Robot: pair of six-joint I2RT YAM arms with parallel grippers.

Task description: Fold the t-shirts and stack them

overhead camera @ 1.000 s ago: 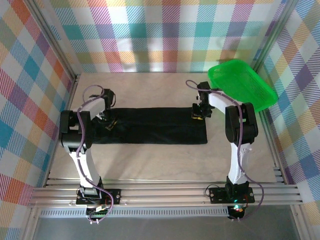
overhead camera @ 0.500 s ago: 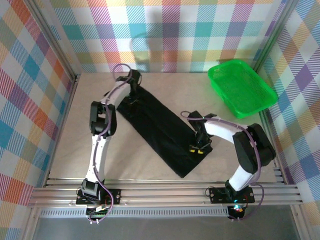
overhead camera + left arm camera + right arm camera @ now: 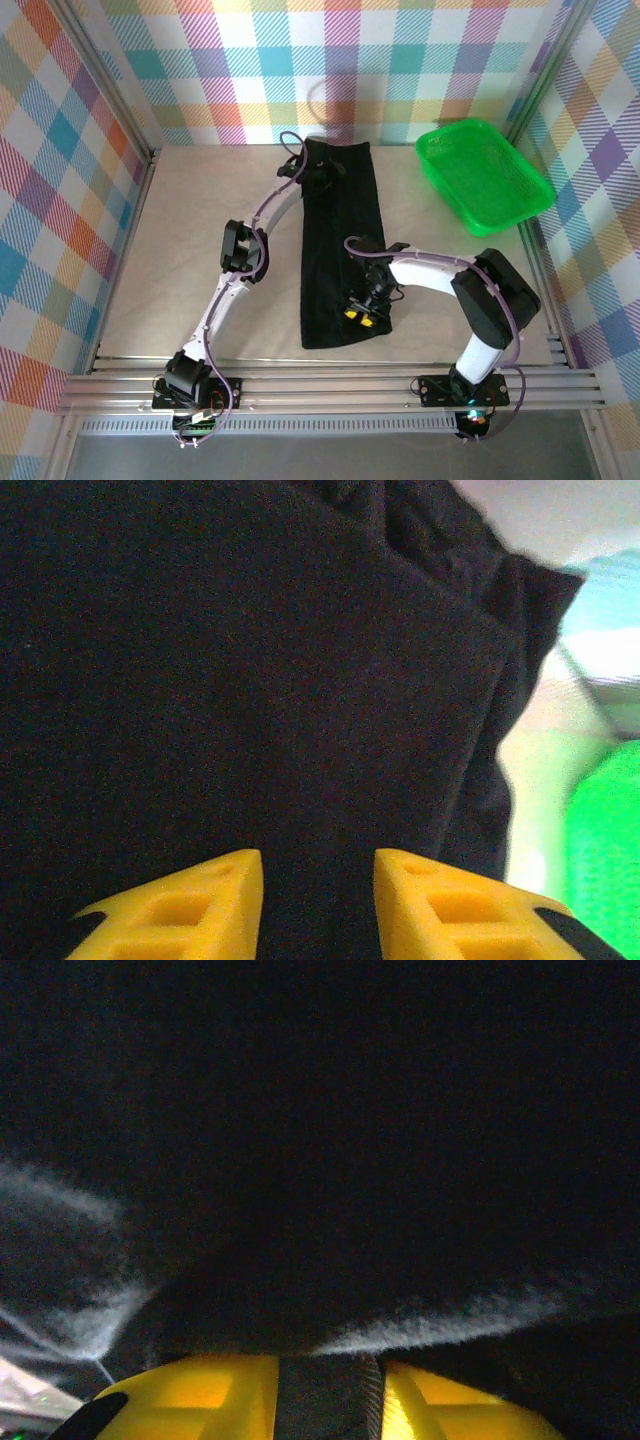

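The t-shirts show as one plain black garment [image 3: 335,250] from the top camera. It lies in the middle of the worktop [image 3: 200,250] as a long narrow strip running from the far edge toward the arms' bases. We judge the lengthwise folds done. The crosswise folds that would make it a compact packet are left, and we see no stack begun. The left arm [image 3: 262,215] reaches to the strip's far end and the right arm [image 3: 430,268] bends in over its near end. The green basket [image 3: 485,178] sits well apart at the far right.

From the left wrist, the t-shirt [image 3: 250,660] is smooth, matte and flat, with layered edges stepping down on the right and a few soft wrinkles at the top. The left jaws stand spread a little above it, with flat cloth showing through the gap. The basket [image 3: 605,840] glows green at the edge.

From the right wrist, the cloth [image 3: 330,1140] is very close and dark, with a pale fuzzy fold line across it. Something dark sits between the right jaws, and we cannot tell whether they pinch the shirt or stand free.
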